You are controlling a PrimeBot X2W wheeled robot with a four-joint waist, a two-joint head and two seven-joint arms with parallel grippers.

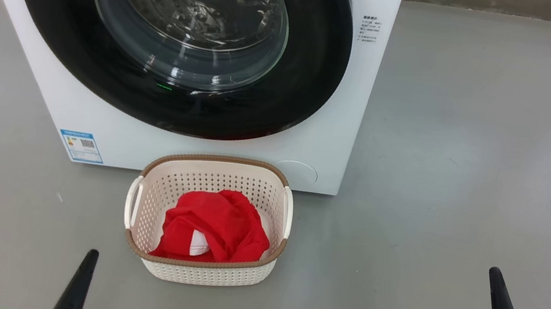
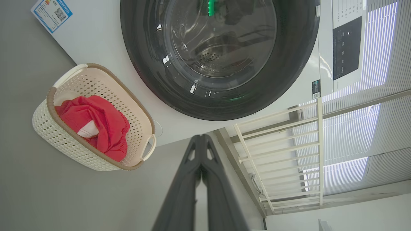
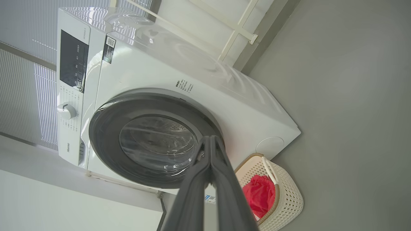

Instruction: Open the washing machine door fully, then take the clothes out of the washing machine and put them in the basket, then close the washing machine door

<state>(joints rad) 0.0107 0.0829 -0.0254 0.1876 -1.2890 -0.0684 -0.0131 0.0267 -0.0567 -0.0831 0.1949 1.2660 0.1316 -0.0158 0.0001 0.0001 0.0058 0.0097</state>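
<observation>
Grey floor [image 1: 477,154]; white blinds [image 2: 350,173]; pale railing [image 2: 320,144]

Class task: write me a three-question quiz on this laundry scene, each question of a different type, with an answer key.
1. True or false: the washing machine door is shut.
2. Where are the clothes? A) in the drum B) in the basket C) on the floor
3. Fill in: the left tool and the right tool are both ____.
Key: 1 true; 2 B; 3 shut.
</observation>
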